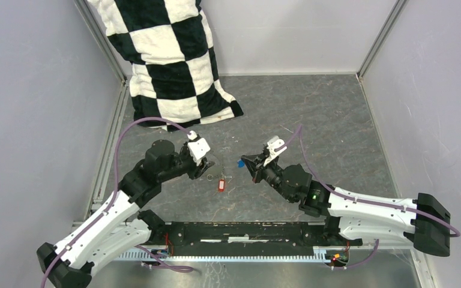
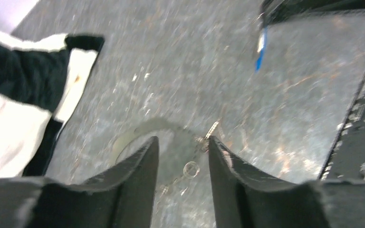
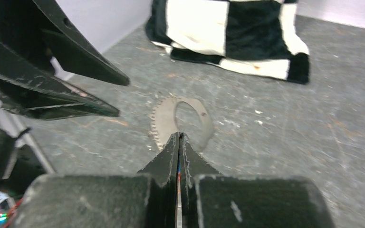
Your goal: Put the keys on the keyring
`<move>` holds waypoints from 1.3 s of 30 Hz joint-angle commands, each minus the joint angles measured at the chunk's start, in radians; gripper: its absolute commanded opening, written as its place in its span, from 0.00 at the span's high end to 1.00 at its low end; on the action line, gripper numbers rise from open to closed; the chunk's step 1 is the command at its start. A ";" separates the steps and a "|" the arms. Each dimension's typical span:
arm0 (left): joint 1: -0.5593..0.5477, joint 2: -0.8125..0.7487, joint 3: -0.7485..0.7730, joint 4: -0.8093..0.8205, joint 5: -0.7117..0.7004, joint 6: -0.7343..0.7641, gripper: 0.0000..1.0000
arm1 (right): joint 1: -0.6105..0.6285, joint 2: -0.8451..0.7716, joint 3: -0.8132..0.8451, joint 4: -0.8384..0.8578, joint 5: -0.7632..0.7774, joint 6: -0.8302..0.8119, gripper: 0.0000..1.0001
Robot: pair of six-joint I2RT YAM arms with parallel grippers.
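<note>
Lying on table (image 1: 324,120) nearest arm bases: red key (image 1: 220,184) tag. Left tool (image 2: 181,145) spread open, keyring (image 3: 205,116) flat on table just ahead. Right tool (image 3: 179,137) clenched on blue key (image 1: 241,162), near keyring, apart. Checkered cushion (image 1: 168,54) at far wall.

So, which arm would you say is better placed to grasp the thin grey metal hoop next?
Left: the left fingers are open right over the thin grey metal hoop, while the right fingers are shut on the small blue-headed key.
</note>
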 commanded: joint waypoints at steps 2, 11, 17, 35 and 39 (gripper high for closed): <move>0.151 0.082 0.019 -0.063 -0.018 0.036 0.40 | -0.067 0.036 -0.036 -0.111 0.067 0.001 1.00; 0.316 0.285 0.051 -0.053 -0.024 0.041 0.09 | -0.164 0.219 -0.121 -0.127 0.049 0.108 0.95; 0.408 0.542 0.130 -0.074 -0.069 0.068 0.16 | -0.169 0.262 -0.120 -0.086 0.038 0.113 0.94; 0.456 0.988 0.390 -0.206 -0.134 -0.444 0.35 | -0.186 0.270 -0.168 0.011 0.032 0.108 0.80; 0.456 0.992 0.372 -0.175 -0.170 -0.460 0.41 | -0.186 0.243 -0.175 0.025 0.035 0.103 0.80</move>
